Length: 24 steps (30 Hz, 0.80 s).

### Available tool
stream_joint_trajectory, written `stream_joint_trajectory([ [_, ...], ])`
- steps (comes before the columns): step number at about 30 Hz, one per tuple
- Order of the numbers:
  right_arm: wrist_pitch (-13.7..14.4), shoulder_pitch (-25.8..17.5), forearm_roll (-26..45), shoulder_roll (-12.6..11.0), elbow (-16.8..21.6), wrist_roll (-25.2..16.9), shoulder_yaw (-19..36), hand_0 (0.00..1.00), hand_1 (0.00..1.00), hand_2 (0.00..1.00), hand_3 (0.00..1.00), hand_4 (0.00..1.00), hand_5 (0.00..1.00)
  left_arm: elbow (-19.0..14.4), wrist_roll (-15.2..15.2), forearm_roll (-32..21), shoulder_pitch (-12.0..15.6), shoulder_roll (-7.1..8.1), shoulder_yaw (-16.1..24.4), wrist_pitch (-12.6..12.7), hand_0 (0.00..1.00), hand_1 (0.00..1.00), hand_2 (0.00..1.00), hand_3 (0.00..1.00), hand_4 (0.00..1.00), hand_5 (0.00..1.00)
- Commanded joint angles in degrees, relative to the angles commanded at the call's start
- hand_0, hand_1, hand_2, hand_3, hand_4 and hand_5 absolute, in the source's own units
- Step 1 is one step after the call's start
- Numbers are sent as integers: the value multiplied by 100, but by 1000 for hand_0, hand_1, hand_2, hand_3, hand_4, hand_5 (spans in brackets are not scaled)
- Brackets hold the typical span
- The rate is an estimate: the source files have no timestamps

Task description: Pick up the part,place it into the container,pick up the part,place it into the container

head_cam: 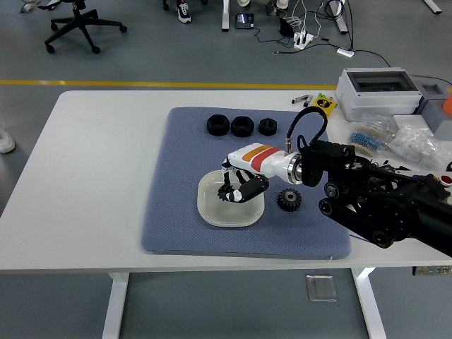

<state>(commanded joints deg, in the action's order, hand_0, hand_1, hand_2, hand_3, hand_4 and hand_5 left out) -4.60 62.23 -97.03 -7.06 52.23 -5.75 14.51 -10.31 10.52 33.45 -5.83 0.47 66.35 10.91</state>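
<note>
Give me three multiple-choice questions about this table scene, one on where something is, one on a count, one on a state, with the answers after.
1. Where is the right hand?
A. Over the white dish
B. Over the row of black ring parts at the far side of the mat
C. Off the blue mat, on the bare table

2. How many black ring parts sit in the row at the far side of the mat?
A. One
B. Three
C. Five

3. What is the state of the black gear?
A. Held in the hand
B. Lying in the dish
C. Lying on the mat beside the dish

Answers:
1. A, the fingers hang over the dish.
2. B, the left ring, the middle ring and the right ring stand side by side.
3. C, it rests on the mat right of the dish, ungrasped.
</note>
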Motion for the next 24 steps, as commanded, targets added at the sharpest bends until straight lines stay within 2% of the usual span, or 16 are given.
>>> stream_joint_trajectory([
  [2,-197,40,-49,15,34,133,15,204,260,437,458,861,380,0,-1,22,-18,2,9,7,875,879,898,619,559,687],
  [3,-228,55,-61,-1,56,131,17,363,487,710,835,960,398,0,2,55,-28,3,31,14,874,878,899,619,552,680],
  [8,-330,83,-246,-28,55,114,70,363,487,710,835,960,398,0,29,289,-62,-24,271,62,874,878,899,619,552,680],
  [9,-348,86,-289,-19,38,103,85,399,535,776,882,998,374,0,39,324,-65,-27,296,65,874,877,897,617,556,688],
  [13,-326,71,-349,-19,33,78,169,399,535,776,882,998,374,0,59,401,-61,-33,349,67,874,877,897,617,556,688],
  [16,-331,48,-354,-103,64,116,318,408,547,773,860,988,364,0,53,379,-47,-31,335,61,874,877,895,616,552,685],
  [20,-333,1,-459,-420,151,111,585,408,547,773,860,988,364,0,34,308,-31,-10,273,46,874,877,895,616,552,685],
  [21,-340,-7,-473,-472,156,112,615,419,552,752,803,986,344,0,29,291,-26,-6,259,42,874,875,894,615,547,683],
  [24,-430,-79,-607,-772,156,134,776,419,552,752,803,986,344,0,10,212,-13,9,191,31,874,875,894,615,547,683],
])
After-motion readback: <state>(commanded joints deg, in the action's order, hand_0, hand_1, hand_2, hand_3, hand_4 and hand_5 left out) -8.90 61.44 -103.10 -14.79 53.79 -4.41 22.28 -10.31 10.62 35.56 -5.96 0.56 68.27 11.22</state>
